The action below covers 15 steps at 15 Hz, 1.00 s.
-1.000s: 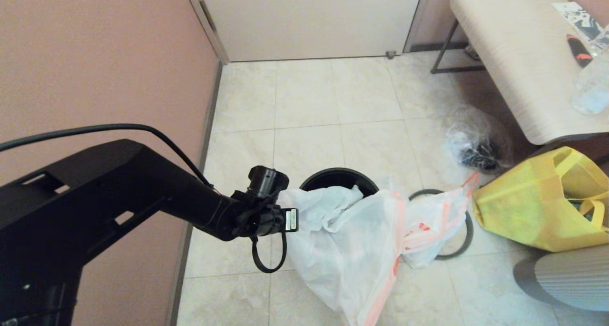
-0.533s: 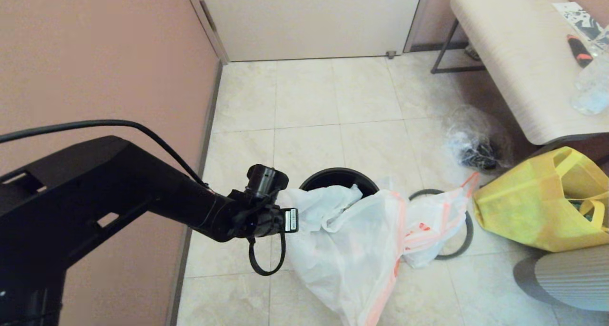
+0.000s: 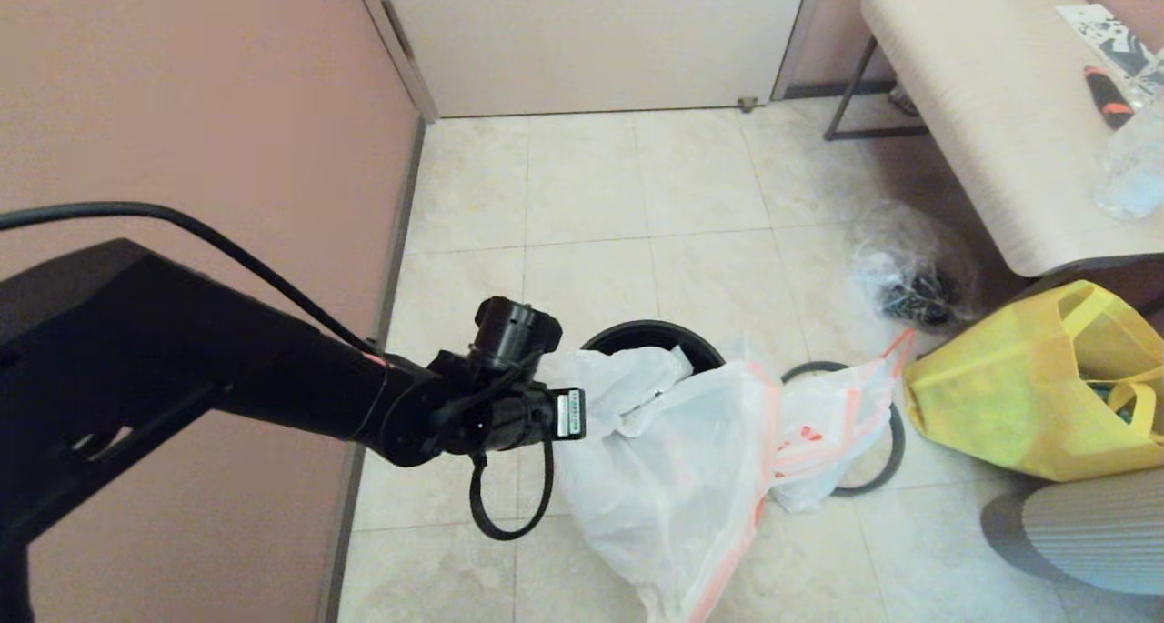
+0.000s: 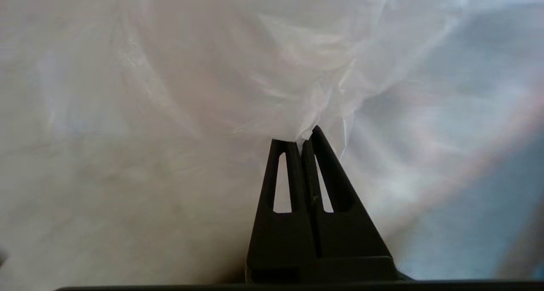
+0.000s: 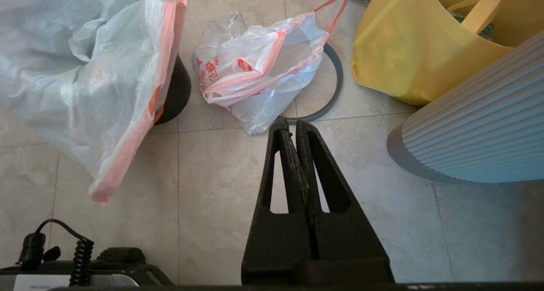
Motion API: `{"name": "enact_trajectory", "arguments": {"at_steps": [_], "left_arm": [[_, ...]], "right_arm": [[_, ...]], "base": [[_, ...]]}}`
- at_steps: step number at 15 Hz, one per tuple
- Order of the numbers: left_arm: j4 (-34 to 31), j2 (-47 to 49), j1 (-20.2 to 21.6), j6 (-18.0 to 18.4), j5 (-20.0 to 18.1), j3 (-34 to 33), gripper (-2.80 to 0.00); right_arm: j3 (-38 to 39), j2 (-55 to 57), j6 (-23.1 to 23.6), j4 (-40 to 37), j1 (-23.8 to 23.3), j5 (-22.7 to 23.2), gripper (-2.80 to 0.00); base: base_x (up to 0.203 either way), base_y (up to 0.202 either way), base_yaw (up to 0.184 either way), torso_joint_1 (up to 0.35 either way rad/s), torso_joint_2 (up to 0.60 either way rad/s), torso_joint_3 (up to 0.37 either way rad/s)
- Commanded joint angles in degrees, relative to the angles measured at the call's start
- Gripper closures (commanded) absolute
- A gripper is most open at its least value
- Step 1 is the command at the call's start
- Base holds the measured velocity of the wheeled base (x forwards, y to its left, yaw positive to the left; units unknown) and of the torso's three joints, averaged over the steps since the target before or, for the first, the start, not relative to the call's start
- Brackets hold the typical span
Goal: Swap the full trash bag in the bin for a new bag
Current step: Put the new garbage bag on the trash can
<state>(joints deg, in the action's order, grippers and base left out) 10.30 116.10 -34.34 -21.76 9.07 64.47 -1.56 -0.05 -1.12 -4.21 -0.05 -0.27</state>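
The new bag [image 3: 664, 487], thin translucent white with a pale orange hem band, hangs over the near side of the black bin [image 3: 650, 334] and down to the floor. My left gripper [image 4: 300, 140] is shut on a bunched fold of this bag [image 4: 272, 70] at the bin's left side. The left arm [image 3: 409, 414] reaches in from the left. The full trash bag [image 3: 823, 432], lumpy with red print and an orange drawstring, lies on the floor to the right of the bin, on the grey ring [image 3: 889, 450]. My right gripper [image 5: 293, 125] is shut and empty, above bare tiles near the full trash bag [image 5: 255, 70].
A yellow tote [image 3: 1018, 396] sits right of the ring, and a clear bag with dark items [image 3: 909, 277] lies behind it. A bench [image 3: 982, 105] stands at the back right. A white ribbed object [image 3: 1082, 532] is at the near right. The pink wall [image 3: 227, 105] runs along the left.
My left arm has risen and shifted slightly right, drawing the held fold of the new bag up with it. The full trash bag and ring have not moved.
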Motion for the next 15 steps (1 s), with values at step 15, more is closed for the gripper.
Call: {"name": "enact_trajectory", "arguments": {"at_steps": [15], "left_arm": [[-2.2,44.3,1.4,16.8,4.9,46.7,0.00]], "right_arm": [[0.0,0.0,0.0,0.0,0.0,0.0,0.00]], "base": [[0.000,0.000,0.000,0.000,0.00,0.000]]}}
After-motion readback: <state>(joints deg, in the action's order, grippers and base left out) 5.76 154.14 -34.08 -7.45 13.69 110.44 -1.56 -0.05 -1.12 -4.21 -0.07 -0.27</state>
